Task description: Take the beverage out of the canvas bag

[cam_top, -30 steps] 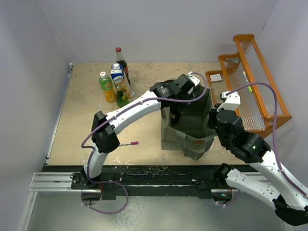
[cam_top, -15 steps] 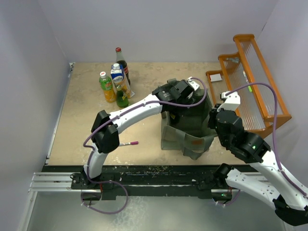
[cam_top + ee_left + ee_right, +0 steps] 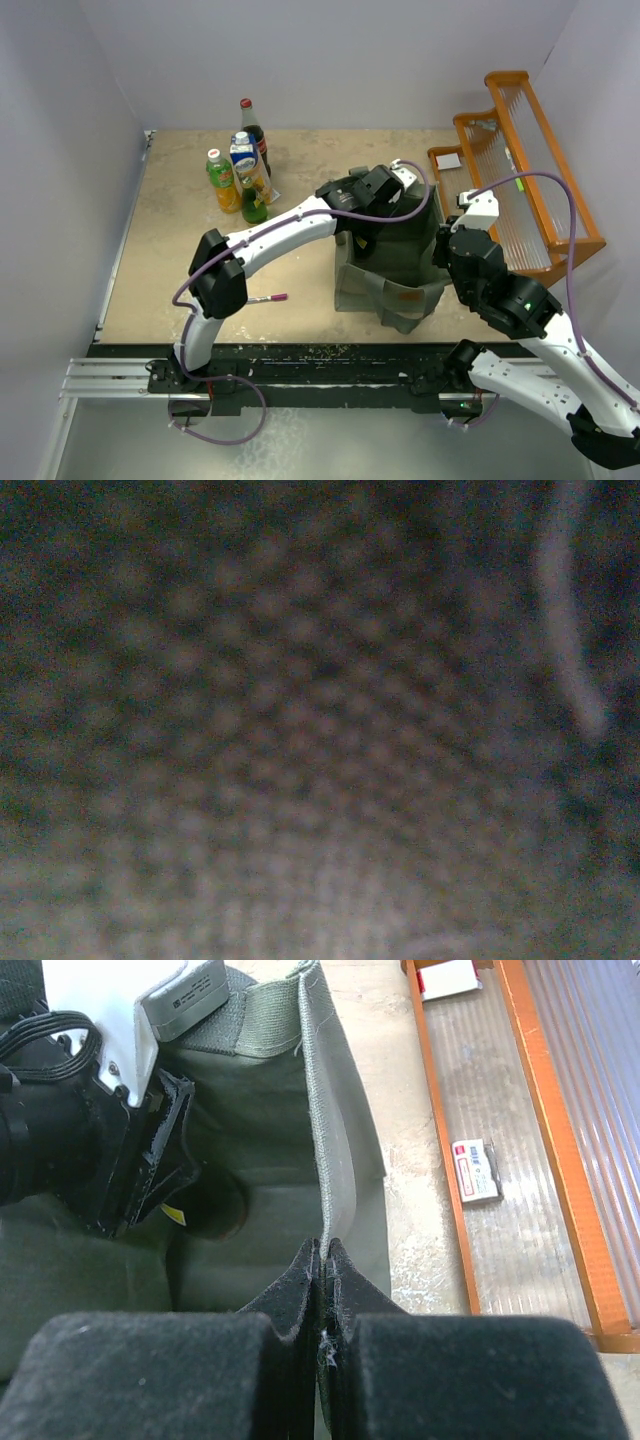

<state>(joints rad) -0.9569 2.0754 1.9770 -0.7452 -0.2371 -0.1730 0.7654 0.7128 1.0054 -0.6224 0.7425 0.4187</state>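
Since 1 s ago the left wrist [image 3: 372, 188] has sunk a bit lower into the mouth of the canvas bag [image 3: 385, 285]. The right arm and the bag look unchanged.

Far left at the back of the surface [image 3: 170, 260] is a tight cluster of drinks: a green bottle w/ white cap [image 3: 221, 180], a blue-and-white pack [image 3: 243, 158], a dark bottle w/ red cap [image 3: 253, 128] and a small green bottle [image 3: 255, 207]. All are well apart from the bag. Nearer me, a thin stick w/ pink tip [image 3: 268, 298] lies just beside the left arm's elbow.

Centre-right, the bag stands upright w/ its tan patch [image 3: 408, 296] on the near side. The left fingers are down inside it, hidden from the top cam. The left wrist cam gives only blurred dark cloth close up, so I can't tell if they're released or clenched. The right wrist cam shows a dark rounded shape w/ a yellow speck [image 3: 205, 1210] inside the bag under the left wrist; I can't tell if that's the beverage.

The right fingers [image 3: 297, 1285] are pinched tight on the bag's right rim.

Just right of the bag is the orange rack [image 3: 520, 170], w/ a white card [image 3: 449, 160] and a small white-red box [image 3: 475, 1170] in its tray.
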